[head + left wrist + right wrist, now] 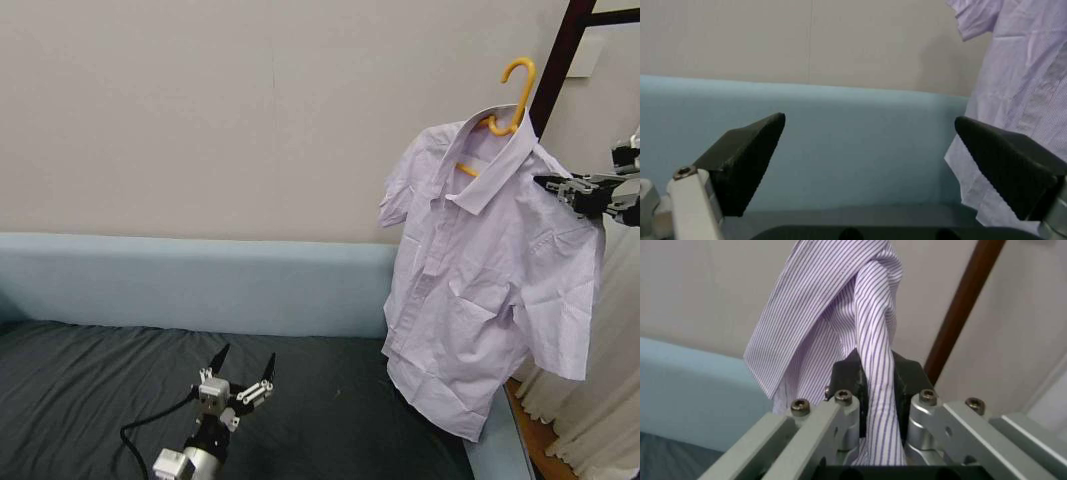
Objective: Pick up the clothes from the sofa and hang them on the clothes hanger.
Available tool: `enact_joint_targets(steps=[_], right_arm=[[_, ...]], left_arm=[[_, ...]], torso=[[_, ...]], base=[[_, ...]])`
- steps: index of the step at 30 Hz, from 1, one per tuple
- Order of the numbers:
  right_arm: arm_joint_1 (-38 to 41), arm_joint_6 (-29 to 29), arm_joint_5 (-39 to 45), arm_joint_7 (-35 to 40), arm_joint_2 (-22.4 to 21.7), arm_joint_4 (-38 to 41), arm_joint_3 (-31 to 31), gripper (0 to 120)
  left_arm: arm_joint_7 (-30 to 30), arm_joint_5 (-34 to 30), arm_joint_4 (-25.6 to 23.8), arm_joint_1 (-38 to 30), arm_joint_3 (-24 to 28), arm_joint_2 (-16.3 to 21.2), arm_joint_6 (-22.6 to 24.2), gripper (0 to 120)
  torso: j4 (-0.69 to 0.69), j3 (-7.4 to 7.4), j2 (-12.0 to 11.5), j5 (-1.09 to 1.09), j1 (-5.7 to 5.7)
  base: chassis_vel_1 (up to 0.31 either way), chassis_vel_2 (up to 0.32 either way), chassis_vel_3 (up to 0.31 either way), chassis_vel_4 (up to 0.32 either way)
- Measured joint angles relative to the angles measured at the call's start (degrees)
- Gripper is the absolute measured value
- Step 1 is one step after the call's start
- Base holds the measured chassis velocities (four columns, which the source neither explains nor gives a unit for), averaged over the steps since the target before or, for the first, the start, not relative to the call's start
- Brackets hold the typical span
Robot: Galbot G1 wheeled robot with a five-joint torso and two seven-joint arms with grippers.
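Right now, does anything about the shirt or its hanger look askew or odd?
Yes. The yellow hanger sits tilted in the collar of the shirt, its hook catching nothing beside the dark pole. The right gripper pinches the shoulder fabric and seems to carry the garment. The left gripper hangs open over the sofa.

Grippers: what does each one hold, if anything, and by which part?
The right gripper pinches the shirt by a fold at its shoulder; the left gripper is open, holding nothing.
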Motion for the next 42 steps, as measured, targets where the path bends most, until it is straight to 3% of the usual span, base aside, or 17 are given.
enact_joint_targets(steps=[5,11,17,21,25,30,34,42], right_arm=[[0.51,-4.34,-0.68,6.14,1.10,-0.89,-0.42,8],[0.61,-8.69,-1.50,13.55,2.38,-5.02,-0.13,8],[-0.87,-9.67,-6.21,14.20,4.54,-11.10,-0.03,8],[-2.15,-10.21,-10.12,12.39,8.33,-18.57,-0.07,8],[-3.43,-6.81,-18.34,7.93,14.26,-28.71,-0.52,8],[-3.43,-2.99,-27.17,3.68,18.53,-36.58,-0.92,8],[-1.70,2.46,-37.56,-1.73,22.85,-47.35,-1.65,8],[4.91,8.19,-49.07,-9.65,28.20,-56.95,-5.87,8]], left_arm=[[0.25,1.26,-0.25,2.84,-0.44,-3.37,-0.70,100],[0.26,1.24,0.21,2.69,-0.40,-4.58,-0.91,100],[-0.07,1.78,0.61,3.37,-0.56,-5.40,-1.13,100],[-0.20,2.37,0.63,4.06,-0.83,-5.71,-1.23,100],[-0.28,2.67,0.56,4.01,-0.56,-5.65,-0.77,100],[-0.26,2.74,0.51,4.02,-0.49,-5.57,-0.56,100],[-0.25,2.74,0.49,3.97,-0.45,-5.53,-0.51,100],[-0.23,2.71,0.47,3.92,-0.41,-5.50,-0.49,100]], torso=[[0.01,0.00,0.00,0.00,0.00],[0.00,0.01,-0.01,0.00,0.00],[0.00,0.01,-0.01,0.00,0.00],[0.01,0.01,-0.01,0.01,0.01],[-0.01,0.01,-0.02,0.00,0.01],[0.02,0.02,-0.01,0.01,0.01],[-0.01,0.01,-0.02,0.01,0.01],[0.00,0.01,-0.01,-0.05,0.01]], base=[[0.000,0.000,0.000,0.000],[0.000,0.000,0.000,0.000],[0.000,0.000,0.000,0.000],[0.000,0.000,0.000,0.000],[0.000,0.000,0.000,0.000],[0.000,0.000,0.000,0.000],[0.000,0.000,0.000,0.000],[0.000,0.000,0.000,0.000]])
